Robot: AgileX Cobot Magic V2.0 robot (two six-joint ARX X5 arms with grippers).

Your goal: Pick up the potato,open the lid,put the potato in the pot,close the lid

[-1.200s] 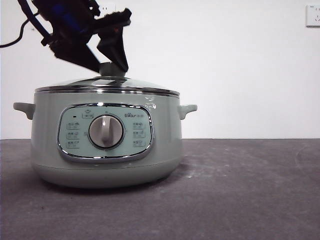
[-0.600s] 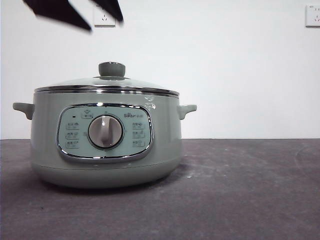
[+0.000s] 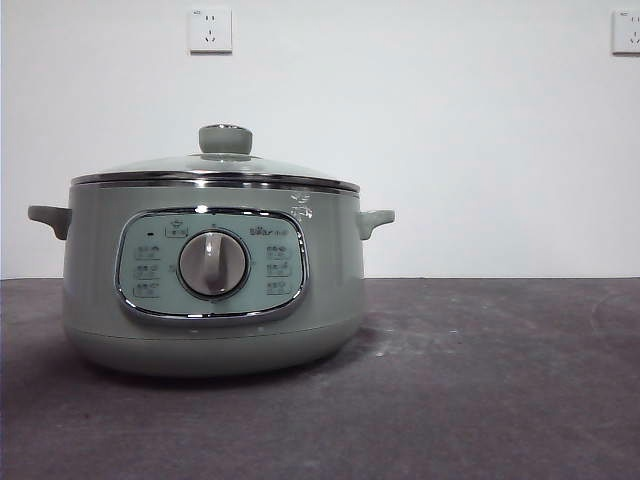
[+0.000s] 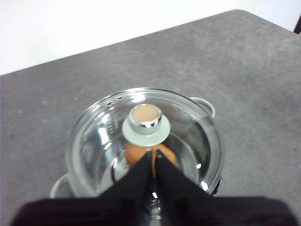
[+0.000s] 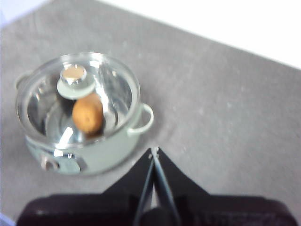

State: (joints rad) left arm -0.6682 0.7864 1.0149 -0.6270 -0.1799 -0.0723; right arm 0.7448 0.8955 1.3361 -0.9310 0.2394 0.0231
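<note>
The sage-green pot (image 3: 212, 290) stands at the left of the front view with the glass lid (image 3: 215, 167) seated on its rim, knob (image 3: 225, 139) on top. Through the lid (image 5: 77, 96) the right wrist view shows the orange-brown potato (image 5: 88, 114) lying inside the pot (image 5: 101, 150). The left wrist view also shows the potato (image 4: 136, 154) under the lid (image 4: 146, 136). My left gripper (image 4: 154, 162) is shut and empty, high above the lid's knob (image 4: 146, 124). My right gripper (image 5: 154, 153) is shut and empty, high above the table beside the pot. Neither gripper shows in the front view.
The dark grey table (image 3: 480, 380) stretches to the right of the pot. A white wall with two sockets (image 3: 210, 30) stands behind. The pot's side handles (image 3: 375, 220) stick out on both sides.
A gripper that was at the lid's knob a second ago has let go, risen and left the front view. The lid stays seated on the pot.
</note>
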